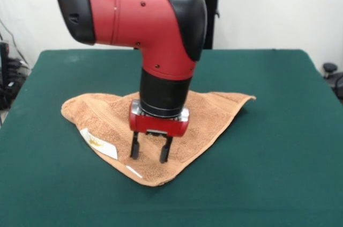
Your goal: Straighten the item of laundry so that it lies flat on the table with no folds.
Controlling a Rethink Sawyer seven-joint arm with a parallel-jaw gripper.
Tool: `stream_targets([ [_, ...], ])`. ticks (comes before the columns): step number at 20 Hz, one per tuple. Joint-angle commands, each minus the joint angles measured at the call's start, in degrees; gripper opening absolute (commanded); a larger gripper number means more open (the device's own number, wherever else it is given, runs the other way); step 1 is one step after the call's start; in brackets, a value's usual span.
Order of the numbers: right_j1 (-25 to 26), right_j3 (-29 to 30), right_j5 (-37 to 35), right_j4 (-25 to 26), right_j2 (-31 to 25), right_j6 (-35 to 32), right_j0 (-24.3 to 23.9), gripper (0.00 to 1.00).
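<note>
1. I see the table [278, 130] spreading bare and green well beyond the fingers on every side, so there is room to spread cloth.
2. The towel [209, 114] lies under and around the fingers, doubled into a rough triangle whose point sits just in front of them; I judge it still folded.
3. My gripper [150, 153] hangs upright over the towel's near part, fingers [134, 148] parted and holding nothing, tips at the cloth, probably to pinch a layer.
4. The tag [99, 143] lies beside the fingers, toward the fold's edge.
</note>
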State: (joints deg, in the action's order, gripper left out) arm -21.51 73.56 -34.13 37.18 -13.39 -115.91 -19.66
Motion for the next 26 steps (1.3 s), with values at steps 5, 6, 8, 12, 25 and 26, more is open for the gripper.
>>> stream_targets([
  [5,0.27,4.83,6.78,-1.24,-3.28,-1.99,0.31,1.0],
  [6,0.31,4.83,6.92,-1.49,-3.63,-1.76,0.12,1.0],
  [8,-0.13,5.31,7.37,-2.0,-4.18,-1.7,-0.04,1.0],
  [12,0.18,4.89,8.26,-2.91,-4.55,-2.09,0.41,1.0],
  [25,7.63,-1.2,1.47,-2.21,-1.05,0.46,2.35,1.0],
  [26,8.06,-1.54,1.14,-2.15,-1.01,0.82,2.35,1.0],
])
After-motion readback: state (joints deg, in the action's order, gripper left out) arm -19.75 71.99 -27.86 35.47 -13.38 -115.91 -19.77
